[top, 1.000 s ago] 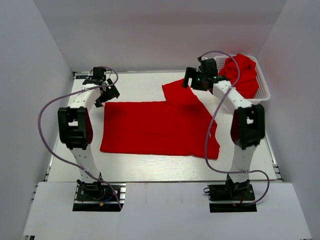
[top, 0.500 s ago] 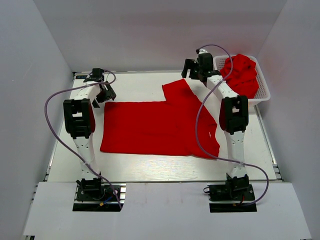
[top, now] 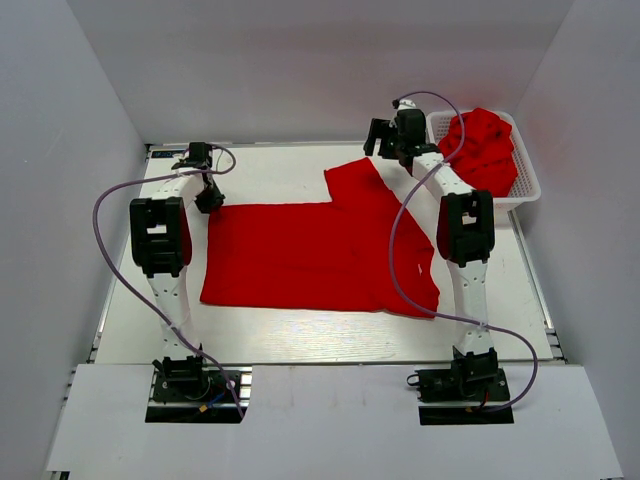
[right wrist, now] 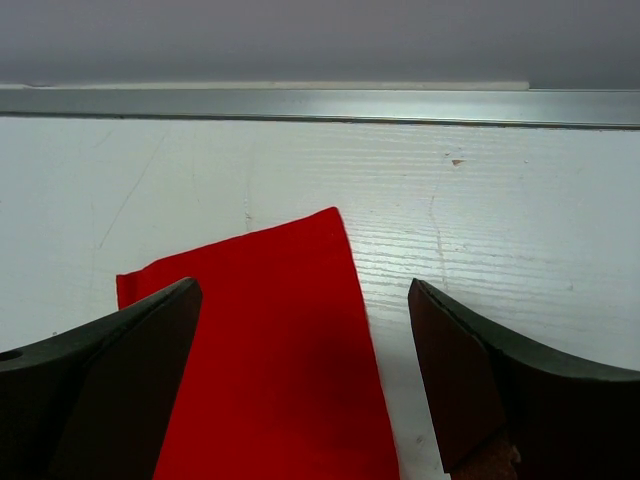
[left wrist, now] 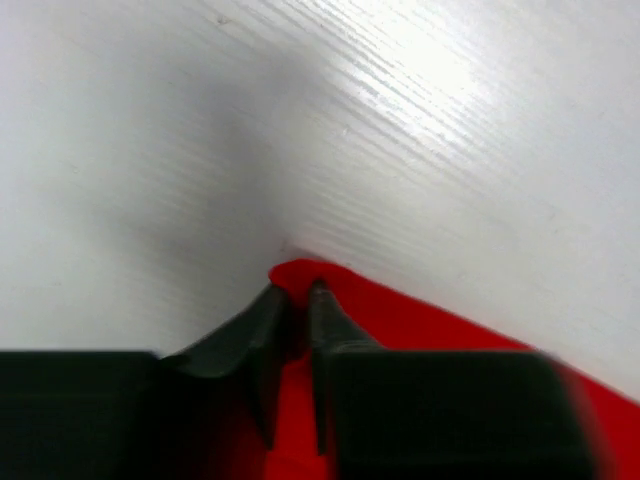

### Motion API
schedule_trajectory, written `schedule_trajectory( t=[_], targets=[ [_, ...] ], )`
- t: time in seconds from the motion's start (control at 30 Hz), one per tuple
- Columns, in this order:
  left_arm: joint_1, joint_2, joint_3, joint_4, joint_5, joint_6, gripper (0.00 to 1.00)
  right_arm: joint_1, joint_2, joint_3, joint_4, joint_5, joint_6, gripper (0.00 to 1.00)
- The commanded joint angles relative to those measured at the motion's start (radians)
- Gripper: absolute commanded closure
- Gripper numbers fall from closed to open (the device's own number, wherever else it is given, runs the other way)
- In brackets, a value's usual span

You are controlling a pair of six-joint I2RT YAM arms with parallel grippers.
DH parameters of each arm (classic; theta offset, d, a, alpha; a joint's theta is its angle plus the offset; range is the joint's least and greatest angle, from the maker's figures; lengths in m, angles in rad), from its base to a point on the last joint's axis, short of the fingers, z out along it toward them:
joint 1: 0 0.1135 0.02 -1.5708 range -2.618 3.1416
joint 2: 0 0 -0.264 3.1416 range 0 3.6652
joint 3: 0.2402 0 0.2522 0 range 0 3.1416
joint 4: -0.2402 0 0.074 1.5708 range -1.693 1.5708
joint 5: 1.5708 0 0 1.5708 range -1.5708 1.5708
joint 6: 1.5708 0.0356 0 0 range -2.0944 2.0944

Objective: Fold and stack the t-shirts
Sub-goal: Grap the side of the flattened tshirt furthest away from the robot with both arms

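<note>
Pinching far-left corner of shirt (top: 310, 255) with left fingers (left wrist: 262, 335); hovering right fingers (right wrist: 120, 380) wide open above its far sleeve (right wrist: 270, 340) on tabletop (top: 280, 170).

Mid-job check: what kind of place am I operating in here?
Probably a lab robot booth: plain white walls box in a white table, the left arm and right arm are bolted at its near edge, and a red t-shirt lies spread near a basket of more.

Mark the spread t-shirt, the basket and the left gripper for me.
spread t-shirt (top: 310, 255), top external view, middle of its body.
basket (top: 531, 180), top external view, right rim.
left gripper (left wrist: 298, 296), left wrist view, midway between the jaws' tips.
</note>
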Motion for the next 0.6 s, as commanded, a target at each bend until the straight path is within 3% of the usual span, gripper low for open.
schedule_trajectory(
  t=[0.0, 0.1, 0.57],
  targets=[
    [-0.005, 0.045, -0.03, 0.007, 0.086, 0.012, 0.77, 0.001, 0.014, 0.016, 0.053, -0.016, -0.019, 0.1],
    [-0.005, 0.045, -0.048, 0.016, 0.097, 0.022, 1.0, -0.001, 0.04, 0.039, 0.05, -0.023, -0.002, 0.1],
    [-0.005, -0.081, -0.174, 0.122, 0.143, 0.042, 1.0, 0.007, 0.215, 0.157, 0.135, -0.077, 0.091, 0.1]
  ],
)
